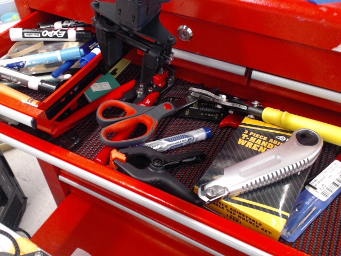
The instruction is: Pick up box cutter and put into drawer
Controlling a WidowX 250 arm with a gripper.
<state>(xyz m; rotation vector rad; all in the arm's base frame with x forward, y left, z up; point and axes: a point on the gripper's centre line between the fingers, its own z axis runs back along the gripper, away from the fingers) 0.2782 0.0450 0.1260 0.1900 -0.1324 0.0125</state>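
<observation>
The gripper (154, 80) hangs at the back of the wide drawer (80, 160), its black body coming down from the top edge of the view. Its two black fingers (161, 79) point down toward the black woven liner (181, 128), but whether they stand apart or together I cannot tell — nothing is visibly between them. Just in front of it lie the orange-handled scissors (133, 120), and in front of those a blue marker (178, 140) and a black clamp (154, 162). To the left sits the narrow red drawer (64, 101), filled with markers and pens (45, 34). The box cutter (264, 166) is well apart from the gripper, at the right side of the wide drawer — it lies slanted on top of a yellow-and-black wrench package (250, 202), knurled knob at the near lower left end. Behind it lies a yellow-handled tool (298, 122).
</observation>
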